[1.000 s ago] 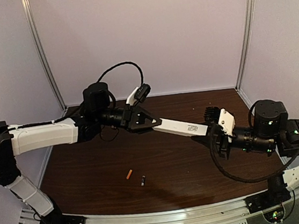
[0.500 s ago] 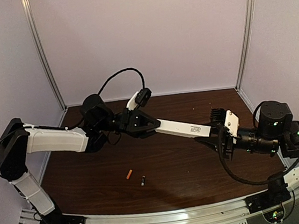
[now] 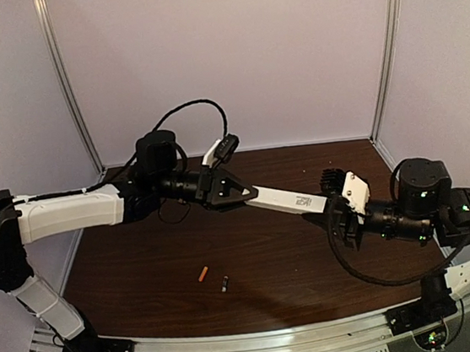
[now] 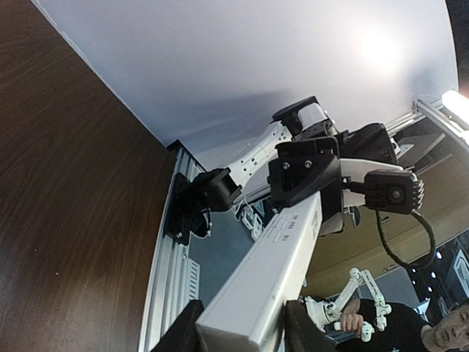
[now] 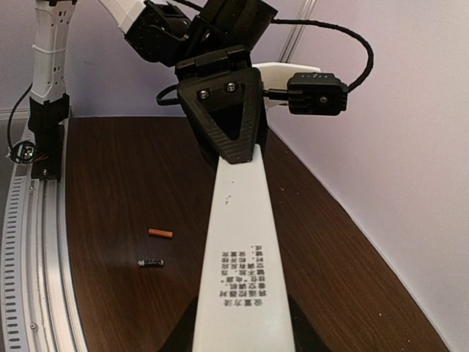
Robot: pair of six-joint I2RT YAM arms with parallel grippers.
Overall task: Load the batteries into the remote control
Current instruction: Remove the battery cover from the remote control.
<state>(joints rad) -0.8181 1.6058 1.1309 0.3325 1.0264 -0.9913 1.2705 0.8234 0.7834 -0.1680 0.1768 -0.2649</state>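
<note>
The remote control [image 3: 287, 200] is a slim white bar held in the air above the table, spanning between both grippers. My left gripper [image 3: 244, 194] is shut on its left end and my right gripper [image 3: 334, 209] is shut on its right end. In the right wrist view the remote [image 5: 242, 242] shows printed text on top, with my right gripper [image 5: 242, 339] at its near end and the left gripper [image 5: 223, 117] at its far end. In the left wrist view the remote [image 4: 275, 271] sits between my left gripper's [image 4: 242, 331] jaws. The orange battery [image 3: 203, 274] and the black battery [image 3: 225, 284] lie on the table near the front; both also show in the right wrist view, orange [image 5: 160, 232] and black [image 5: 150, 262].
The dark wooden table [image 3: 136, 272] is bounded by pale walls at the back and sides, with metal posts [image 3: 67, 85] in the corners. An aluminium rail [image 3: 262, 343] runs along the near edge. A black cable [image 3: 185, 109] loops above the left wrist.
Half a second ago the left arm had shifted right and the remote sat slightly lower and rightward; both are now back where they were a second ago. The batteries have not moved.
</note>
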